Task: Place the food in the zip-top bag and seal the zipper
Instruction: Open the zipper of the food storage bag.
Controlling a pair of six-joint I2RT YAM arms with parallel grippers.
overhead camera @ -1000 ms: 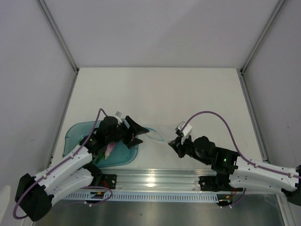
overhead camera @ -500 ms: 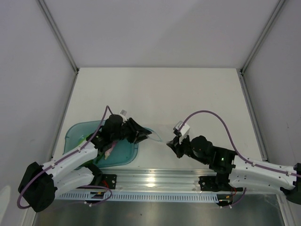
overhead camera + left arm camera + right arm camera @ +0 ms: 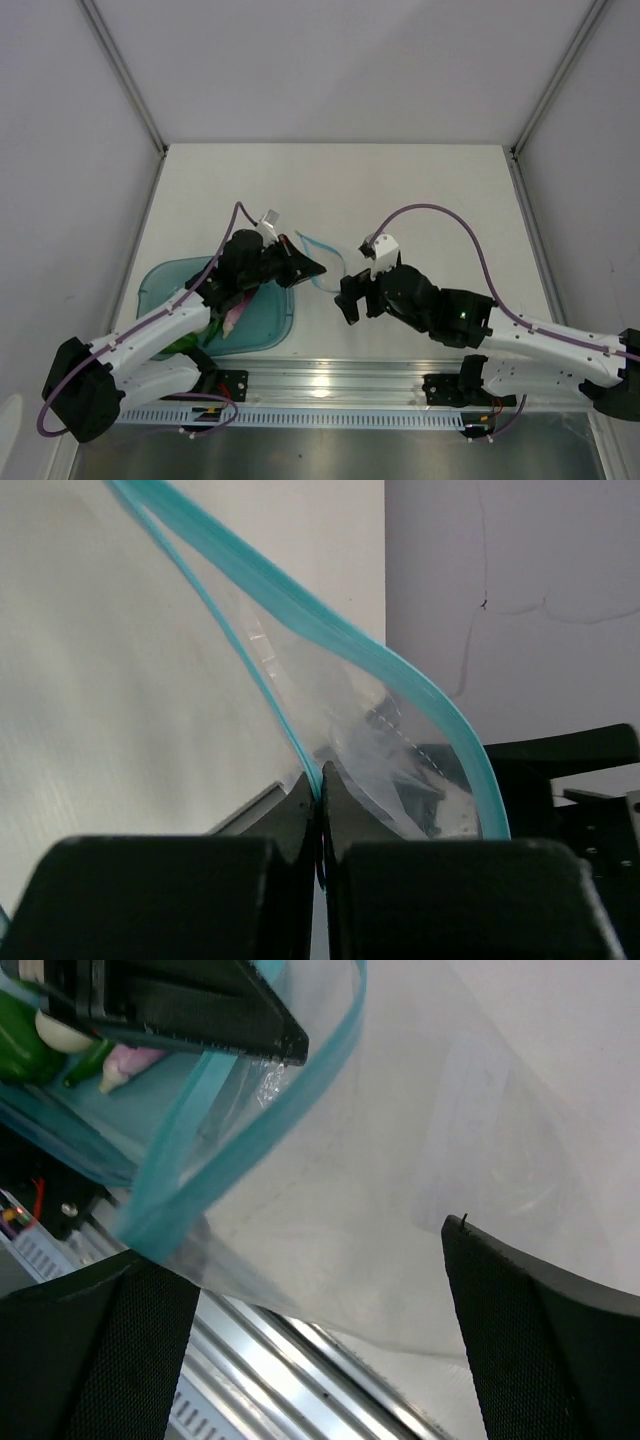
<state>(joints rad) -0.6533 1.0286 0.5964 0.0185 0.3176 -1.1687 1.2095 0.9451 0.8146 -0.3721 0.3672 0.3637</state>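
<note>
the left pincer (image 3: 320,780) is clenched on one lip of the zipper (image 3: 300,605), its two fingers pressed flat together with the light-blue strip nipped between them. it holds the bag (image 3: 322,262) up off the worktop (image 3: 400,190). in the left wrist view the second lip bows away from the held one, so the mouth stands parted in a narrow loop.

the right pincer (image 3: 350,297) is released, its fingers spread wide and grasping nothing. it sits just to the right of the bag, on the near side. through its own camera the clear film and the curling strip fill the gap ahead of the fingers, close but not pinched (whether the film brushes a finger, i cannot tell).

the food (image 3: 228,316) lies in the teal tray (image 3: 272,312), to the left of the bag and nearer the arm bases, partly under the left arm. nothing is visibly inside the bag. seen from above, the zipper runs roughly from the far side to the near side, so the mouth's long axis lies across the line from tray to right pincer.

my reading: the left arm is by far the nearer to the food, but it is taken up with the bag. the free lip hangs toward the right pincer, so taking that lip or reaching past it for the tray falls to the right arm.
</note>
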